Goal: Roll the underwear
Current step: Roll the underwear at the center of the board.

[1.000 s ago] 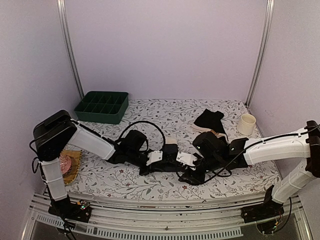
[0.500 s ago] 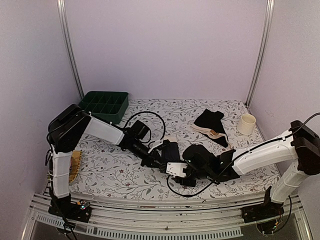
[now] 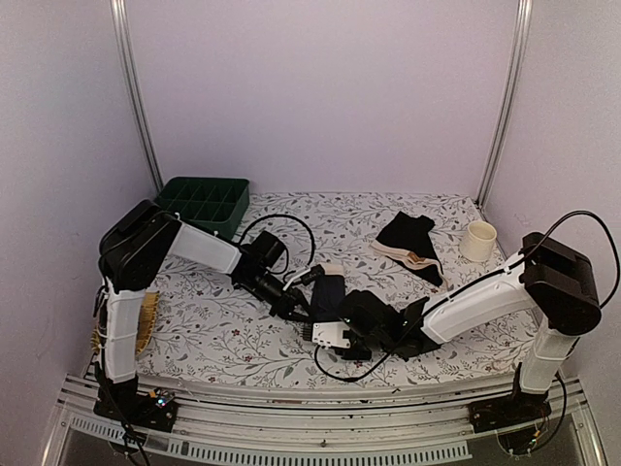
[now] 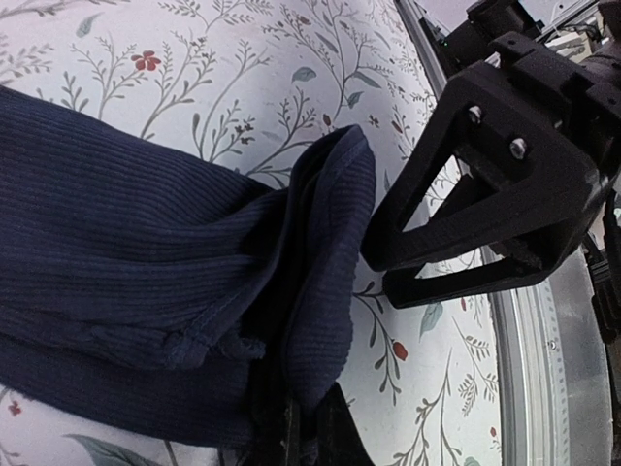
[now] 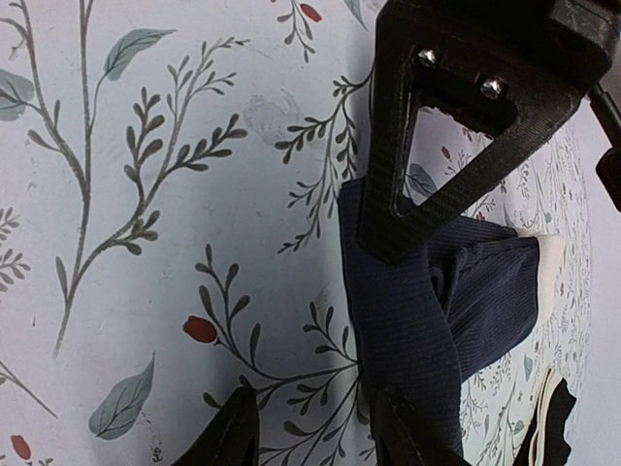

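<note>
A: Over the last second the right fingers (image 3: 315, 332) have slid left along the near side of the navy underwear (image 3: 330, 289). The left arm's upper link has swung up toward the far side.
B: Grip?
A: Left fingers (image 4: 309, 432) look clamped on a raised fold. The right ones stand apart, just beside the hem. The garment lies mid-surface (image 3: 243, 340), between the two.
B: How to roll it well?
A: My judgement: keep the fold pinched low and turn it over itself evenly, with the right side tucking the loose hem so nothing splays.
B: Containers?
A: Green tray (image 3: 189, 229), far left: no garment shows in its compartments. Cream cup (image 3: 480, 241), far right: inside hidden. Spare underwear (image 3: 408, 235) lies loose near it.
</note>
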`<state>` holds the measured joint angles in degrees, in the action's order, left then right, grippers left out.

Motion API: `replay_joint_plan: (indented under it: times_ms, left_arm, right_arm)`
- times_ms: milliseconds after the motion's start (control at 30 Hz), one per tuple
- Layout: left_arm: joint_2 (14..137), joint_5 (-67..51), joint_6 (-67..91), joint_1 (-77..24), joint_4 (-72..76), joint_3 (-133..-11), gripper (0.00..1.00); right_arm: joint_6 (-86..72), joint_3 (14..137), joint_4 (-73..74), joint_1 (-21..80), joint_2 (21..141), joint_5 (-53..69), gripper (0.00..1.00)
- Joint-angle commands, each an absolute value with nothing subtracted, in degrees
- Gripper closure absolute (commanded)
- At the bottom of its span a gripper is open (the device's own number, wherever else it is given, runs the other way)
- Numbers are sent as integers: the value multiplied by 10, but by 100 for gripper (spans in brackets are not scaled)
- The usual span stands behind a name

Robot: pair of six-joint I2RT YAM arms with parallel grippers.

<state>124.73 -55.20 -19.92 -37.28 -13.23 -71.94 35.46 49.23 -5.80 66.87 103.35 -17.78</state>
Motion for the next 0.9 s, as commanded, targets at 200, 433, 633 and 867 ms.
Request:
replay_joint_plan:
  times_ms: [200,433,633,867]
  left_arm:
    - [1280,-515,-195,-361,-185,-720,100]
    - [1282,-517,-197,-361,-187,-722,100]
    - [1281,-519,-201,-360,-191,-722,100]
    - [1278,-520,-204,-360,-192,-722,100]
  right_arm:
    - [385,502,-107,672,1069,-239,54]
    - [388,503,-116,665,1080,-244,53]
    - [378,511,-104,652,1088,-238,51]
    - [351,536,-54,638,1113,-210,56]
